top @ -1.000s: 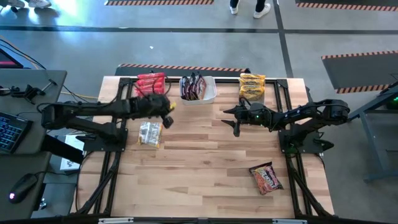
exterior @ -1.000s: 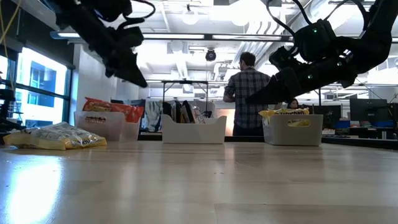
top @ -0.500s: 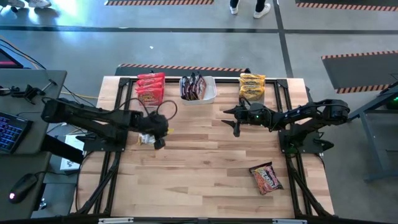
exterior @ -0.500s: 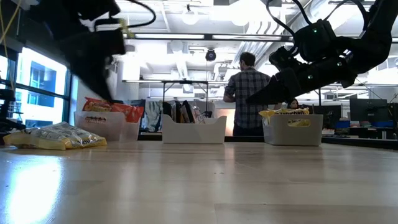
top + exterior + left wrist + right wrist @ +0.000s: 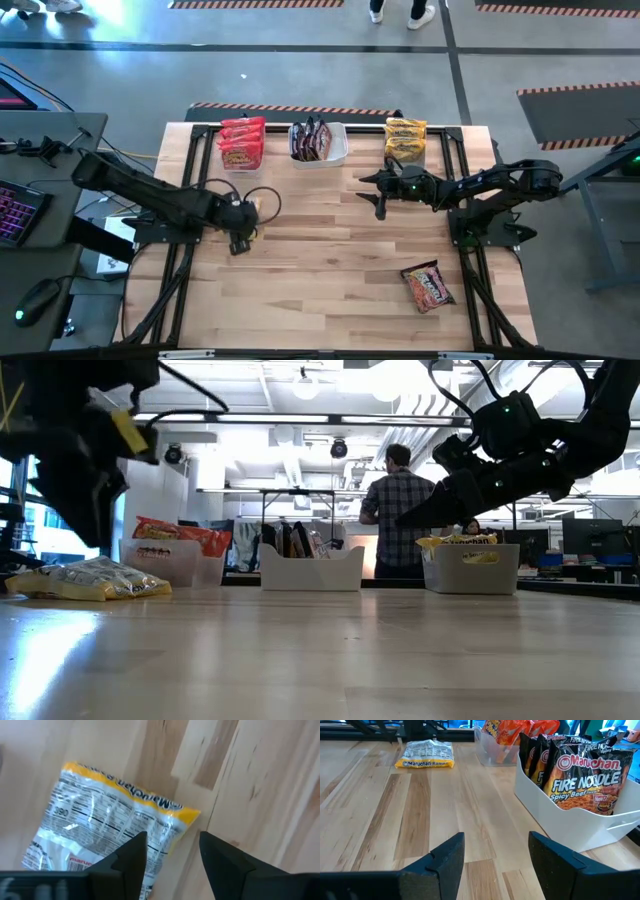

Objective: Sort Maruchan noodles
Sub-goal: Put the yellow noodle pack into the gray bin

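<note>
The left gripper [image 5: 170,852] hangs low over the yellow packet [image 5: 107,840] near the table's [image 5: 330,260] left edge, fingers parted and gripping nothing (packet lies flat on the wood). The right gripper [image 5: 495,852] hovers mid-table in front of the far-edge tubs [image 5: 320,150], fingers spread, empty. Another red-orange packet [image 5: 428,286] lies near the right front corner, with plenty of bare wood between.

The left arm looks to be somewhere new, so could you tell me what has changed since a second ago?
The left tool swung from beside the red-packet tub back down over the yellow-edged Maruchan Ramen packet lying on the table, and opened. The right tool, the packets and the tubs stayed put.
</note>
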Available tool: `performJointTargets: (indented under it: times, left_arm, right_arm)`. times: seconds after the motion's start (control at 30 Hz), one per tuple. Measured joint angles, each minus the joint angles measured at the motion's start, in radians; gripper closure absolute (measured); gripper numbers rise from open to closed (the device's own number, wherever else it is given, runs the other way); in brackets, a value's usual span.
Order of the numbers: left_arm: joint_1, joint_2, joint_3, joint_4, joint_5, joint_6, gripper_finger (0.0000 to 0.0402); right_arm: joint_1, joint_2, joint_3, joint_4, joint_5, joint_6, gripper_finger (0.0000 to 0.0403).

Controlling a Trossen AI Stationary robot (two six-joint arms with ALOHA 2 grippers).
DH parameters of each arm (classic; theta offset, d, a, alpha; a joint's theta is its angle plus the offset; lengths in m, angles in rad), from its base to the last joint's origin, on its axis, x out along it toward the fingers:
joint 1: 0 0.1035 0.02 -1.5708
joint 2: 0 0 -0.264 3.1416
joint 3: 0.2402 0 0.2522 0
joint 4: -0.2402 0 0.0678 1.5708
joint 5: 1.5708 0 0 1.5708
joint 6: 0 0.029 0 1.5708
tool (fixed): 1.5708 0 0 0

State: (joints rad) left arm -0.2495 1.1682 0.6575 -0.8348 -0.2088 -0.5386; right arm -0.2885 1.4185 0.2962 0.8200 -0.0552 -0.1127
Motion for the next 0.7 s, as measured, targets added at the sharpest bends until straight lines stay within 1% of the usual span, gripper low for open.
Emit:
performJointTargets:
  times: [0.2, 0.3, 0.37, 0.4, 0.53, 0.7]
  left_arm:
    - [-0.038, 0.132, 0.000, -0.009, -0.016, 0.043, 0.0231]
    - [-0.053, 0.198, 0.003, -0.011, -0.053, 0.058, 0.0239]
    - [-0.068, 0.231, 0.006, -0.011, -0.096, 0.080, 0.0247]
    - [-0.078, 0.248, 0.005, -0.013, -0.123, 0.081, 0.0253]
    - [-0.095, 0.280, 0.000, -0.011, -0.143, 0.101, 0.0283]
    - [-0.106, 0.277, 0.007, -0.013, -0.143, 0.112, 0.0342]
  right_arm:
    - [0.000, 0.000, 0.000, -0.001, 0.000, 0.000, 0.0199]
    - [0.000, 0.000, 0.000, -0.003, 0.000, 0.000, 0.0199]
    - [0.000, 0.000, 0.000, -0.004, 0.000, 0.000, 0.0199]
    - [0.000, 0.000, 0.000, -0.006, 0.000, 0.000, 0.0199]
    - [0.000, 0.000, 0.000, -0.007, 0.000, 0.000, 0.0199]
    - [0.000, 0.000, 0.000, -0.006, 0.001, 0.000, 0.0199]
